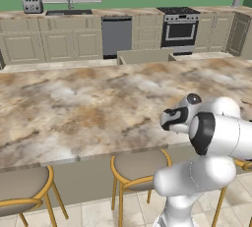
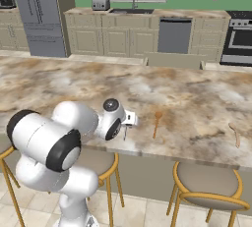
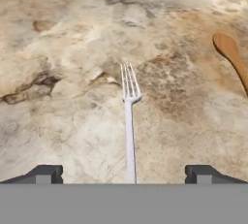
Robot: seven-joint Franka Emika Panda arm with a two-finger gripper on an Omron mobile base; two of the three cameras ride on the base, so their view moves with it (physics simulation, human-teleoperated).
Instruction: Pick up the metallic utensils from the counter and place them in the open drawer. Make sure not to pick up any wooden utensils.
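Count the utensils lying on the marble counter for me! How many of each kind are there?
Silver fork: 1
Wooden spoon: 1
Small brownish utensil, too small to tell its kind: 1
Total: 3

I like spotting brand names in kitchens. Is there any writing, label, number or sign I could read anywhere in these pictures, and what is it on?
None: no readable text in any view.
Stove, dishwasher, fridge, toaster: plain fronts, no readable brand or numbers.
Fork, wooden spoon, counter: no markings.
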